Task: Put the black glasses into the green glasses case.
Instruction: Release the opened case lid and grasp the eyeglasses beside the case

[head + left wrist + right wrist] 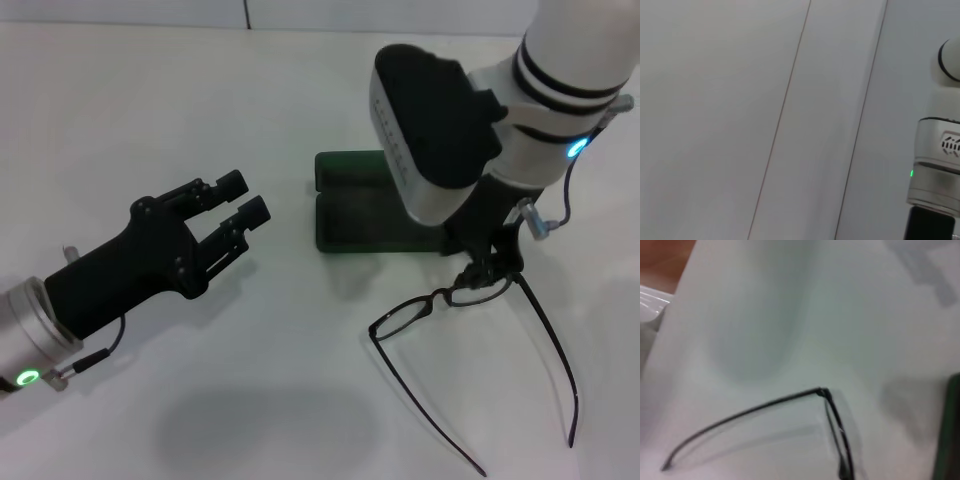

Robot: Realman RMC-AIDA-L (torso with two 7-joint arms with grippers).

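The black glasses (440, 296) are at the front right of the white table, temple arms unfolded and pointing toward me. My right gripper (487, 268) reaches down and is part open over the frame's right lens side. The right wrist view shows one temple arm and lens rim (832, 415), with a faint shadow beneath. The green glasses case (348, 225) lies open just behind the glasses, its right part hidden by my right arm; its edge shows in the right wrist view (949, 440). My left gripper (243, 197) is open and empty, hovering left of the case.
The white table (150, 100) bears only the case and the glasses. The left wrist view shows pale surfaces and part of my right arm (935, 170). A brown floor strip (660, 260) lies beyond the table edge.
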